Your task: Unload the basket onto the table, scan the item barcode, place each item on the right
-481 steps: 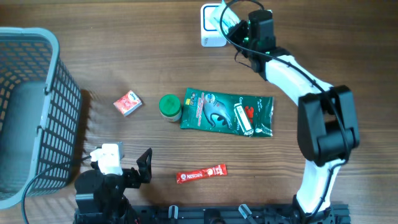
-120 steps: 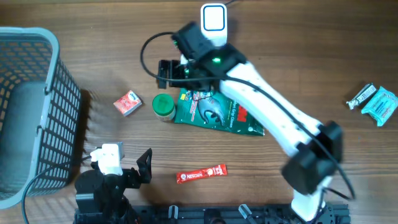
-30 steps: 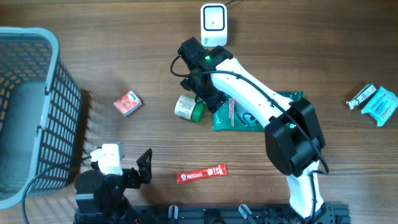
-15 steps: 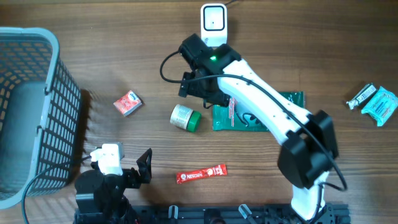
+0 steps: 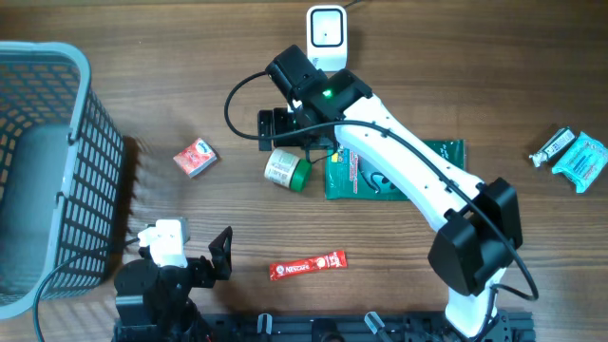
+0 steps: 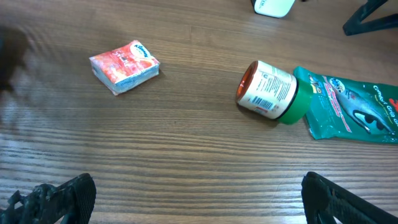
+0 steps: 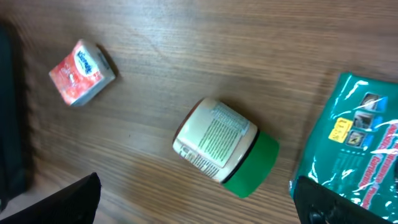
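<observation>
While the green-lidded jar (image 5: pixel 285 169) lay on its side on the desk (image 5: pixel 142 57), just left of the green pouch (image 5: pixel 399 171), the right fingers (image 7: pixel 68 199) hung over it, spread wide and holding nothing. Beyond stood the white scanner (image 5: pixel 326 33). Well apart, the left fingers (image 6: pixel 56 199) gaped wide too.

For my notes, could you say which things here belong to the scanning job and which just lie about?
Job: barcode scanner, blue wrapper, green-lidded jar on its side, right fingers open over it.
Lying about: green pouch, red packet, coffee stick, basket, grey wrapper.
</observation>
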### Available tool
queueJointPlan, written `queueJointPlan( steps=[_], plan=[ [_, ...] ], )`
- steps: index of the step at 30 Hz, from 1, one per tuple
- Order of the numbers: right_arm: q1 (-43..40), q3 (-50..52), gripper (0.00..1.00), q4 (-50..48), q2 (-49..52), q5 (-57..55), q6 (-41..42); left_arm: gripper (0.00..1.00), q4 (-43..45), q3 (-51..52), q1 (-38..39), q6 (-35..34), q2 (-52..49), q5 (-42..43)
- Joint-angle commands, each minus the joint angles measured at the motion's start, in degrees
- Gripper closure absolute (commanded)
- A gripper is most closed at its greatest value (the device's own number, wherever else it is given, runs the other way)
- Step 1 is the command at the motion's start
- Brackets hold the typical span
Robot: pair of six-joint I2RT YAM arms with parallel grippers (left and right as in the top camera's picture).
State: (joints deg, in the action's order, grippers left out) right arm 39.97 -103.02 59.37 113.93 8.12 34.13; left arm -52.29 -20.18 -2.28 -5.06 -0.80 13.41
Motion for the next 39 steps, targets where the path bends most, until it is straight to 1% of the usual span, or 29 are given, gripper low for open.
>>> queueJointPlan(
  steps=[1, 4, 12, 17, 27, 31, 34, 38, 39],
  plan=[
    [-0.9, -0.4, 0.01, 2.1, 3.3, 2.0, 2.8, 0.0, 0.3, 0.2, -0.2, 0.3, 0.4, 0.5],
    [-0.9, -0.6, 0.01, 3.6, 4.1, 2.3, 8.4, 0.0, 0.3, 0.2, -0.2, 0.3, 0.4, 0.5],
    [0.0, -0.6, 0.01, 2.1, 7.8, 5.6, 19.1, 0.0, 0.3, 0.2, -0.2, 0.3, 0.4, 0.5],
    [0.1, -0.6, 0.01, 1.7, 10.4, 7.7, 23.0, 0.0, 0.3, 0.2, -0.2, 0.3, 0.4, 0.5],
    [0.9, -0.6, 0.01, 1.4, 17.9, 9.1, 22.8, 0.0, 0.3, 0.2, -0.2, 0.3, 0.4, 0.5],
    [1.1, -0.6, 0.02, 1.3, 18.4, 4.7, 20.7, 0.0, 0.3, 0.2, -0.2, 0.3, 0.4, 0.5],
    [1.1, -0.6, 0.11, 0.8, 18.4, 2.5, 16.7, 0.0, 0.3, 0.2, -0.2, 0.3, 0.4, 0.5],
    [1.1, -0.6, 0.19, 0.9, 18.4, 1.9, 9.9, 0.0, 0.3, 0.2, -0.2, 0.3, 0.4, 0.5],
    [1.0, -0.6, 0.2, 1.3, 18.4, 4.0, 8.5, 0.0, 0.3, 0.2, -0.2, 0.3, 0.4, 0.5]
  ],
)
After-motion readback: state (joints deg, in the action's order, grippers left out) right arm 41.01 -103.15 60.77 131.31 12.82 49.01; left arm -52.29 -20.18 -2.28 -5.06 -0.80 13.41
